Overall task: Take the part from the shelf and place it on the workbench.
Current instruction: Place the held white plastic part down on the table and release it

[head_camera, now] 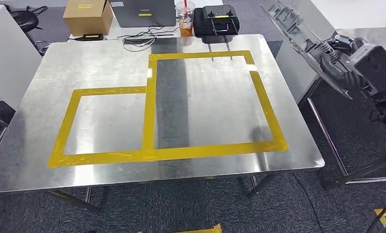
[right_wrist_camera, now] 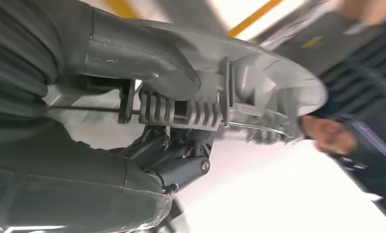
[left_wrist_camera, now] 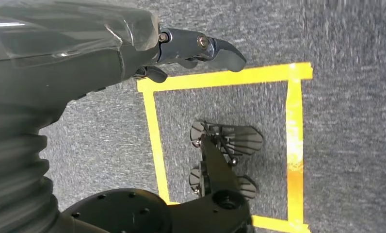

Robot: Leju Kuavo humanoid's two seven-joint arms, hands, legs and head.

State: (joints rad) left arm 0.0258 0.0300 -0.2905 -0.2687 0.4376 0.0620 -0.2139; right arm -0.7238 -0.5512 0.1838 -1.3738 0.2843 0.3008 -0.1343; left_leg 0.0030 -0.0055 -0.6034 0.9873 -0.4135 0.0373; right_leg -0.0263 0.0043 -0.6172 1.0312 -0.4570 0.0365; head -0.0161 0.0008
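Observation:
The part (head_camera: 297, 34) is a long grey plastic moulding with ribs and clips. It hangs tilted in the air off the right side of the steel workbench (head_camera: 36, 145), its far end higher. My right hand (head_camera: 339, 63) grips its lower end, beyond the bench's right edge. In the right wrist view the thick thumb (right_wrist_camera: 147, 63) presses on the part (right_wrist_camera: 259, 92) and dark fingers (right_wrist_camera: 181, 155) close under it. Yellow tape marks two joined rectangles (head_camera: 154, 121) on the bench top. My left hand (left_wrist_camera: 181, 48) hangs over carpet, holding nothing.
Along the bench's far edge stand a cardboard box (head_camera: 87, 14), a laptop (head_camera: 142, 12), a drink cup (head_camera: 185, 17) and a black controller (head_camera: 215, 19). A white cabinet (head_camera: 7, 53) is at the left. A blurred person (right_wrist_camera: 336, 136) is close beyond the part. A yellow tape square (left_wrist_camera: 220, 77) marks the floor.

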